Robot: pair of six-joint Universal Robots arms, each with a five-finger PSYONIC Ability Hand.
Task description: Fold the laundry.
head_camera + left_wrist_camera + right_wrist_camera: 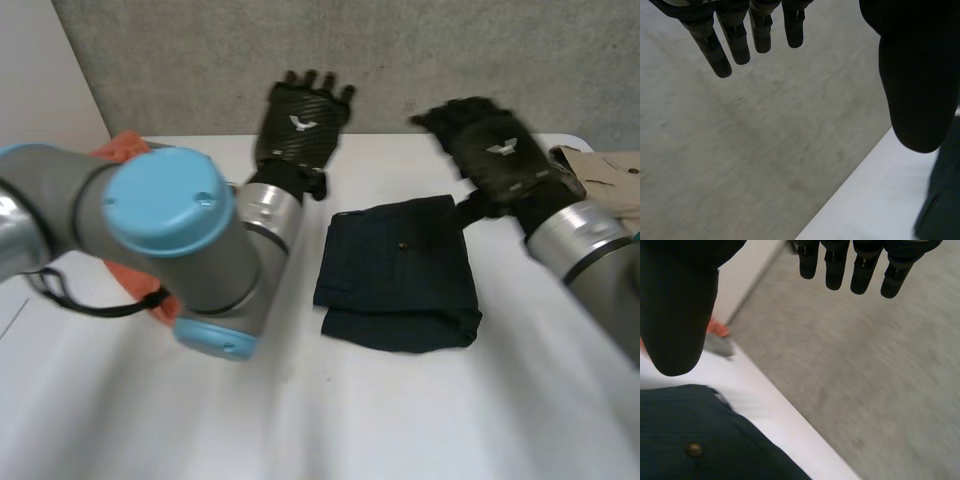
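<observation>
Well, the biggest thing is the white table (400, 420), and it goes across the whole scene. Next come the two arms. The left arm (160, 230) is big and close on the left, and the right arm (580, 245) comes in from the right. In the middle of the table lies the dark blue cloth (395, 275). It looks folded up into a neat, thick block that is nearly square, maybe a bit longer from far to near. Its puffy folded edge is on the near side and its flat edge points to the far side. An orange cloth (120, 150) peeks out behind the left arm on the left, and a tan cloth (600, 175) sits at the far right. Then the hands. The left hand (300, 125) is up in the air, far and to the left of the dark blue cloth, with a gap of bare table between them. Its fingers are straight and spread, and it holds nothing. The right hand (495, 150) is up too, right by the far right corner of the cloth, so it is the nearer one. Its fingers are straight as well, and it holds nothing. To touch the cloth, I think either hand must come down and toward the near side. Smallest of all is a little button (694, 449) on top of the cloth, close to its far edge.
</observation>
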